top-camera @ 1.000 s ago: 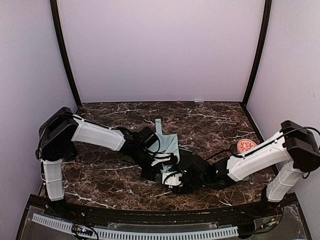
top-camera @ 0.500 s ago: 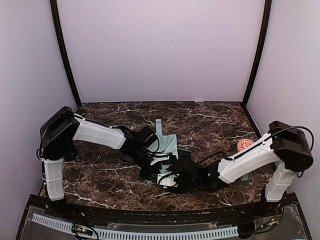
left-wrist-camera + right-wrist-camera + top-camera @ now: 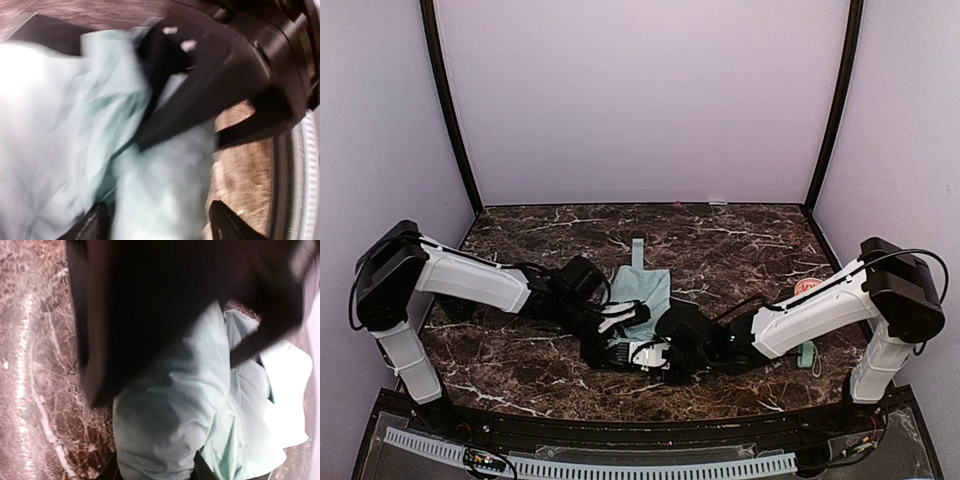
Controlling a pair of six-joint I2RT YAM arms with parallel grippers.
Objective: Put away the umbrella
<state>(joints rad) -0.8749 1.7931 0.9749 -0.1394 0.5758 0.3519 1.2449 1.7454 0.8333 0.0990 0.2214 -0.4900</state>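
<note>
The umbrella (image 3: 646, 287) lies mid-table as a crumpled pale mint bundle, with a narrow mint strip (image 3: 638, 246) pointing to the back. My left gripper (image 3: 618, 328) sits at its near edge. In the left wrist view the mint fabric (image 3: 165, 195) fills the gap between both fingertips (image 3: 95, 226), blurred by motion. My right gripper (image 3: 663, 352) meets it from the right. Its jaws hug a rolled fold of the umbrella (image 3: 160, 435) on both sides. The shaft is mostly hidden.
A pink round object (image 3: 812, 291) lies at the right by the right arm. The umbrella's mint handle (image 3: 807, 355) lies nearer the front right. Black posts and pale walls close in the marble table (image 3: 740, 240).
The left arm has swung its elbow far to the left and its gripper has shifted left. The right gripper has followed leftward along the umbrella's near edge. More mint fabric shows.
</note>
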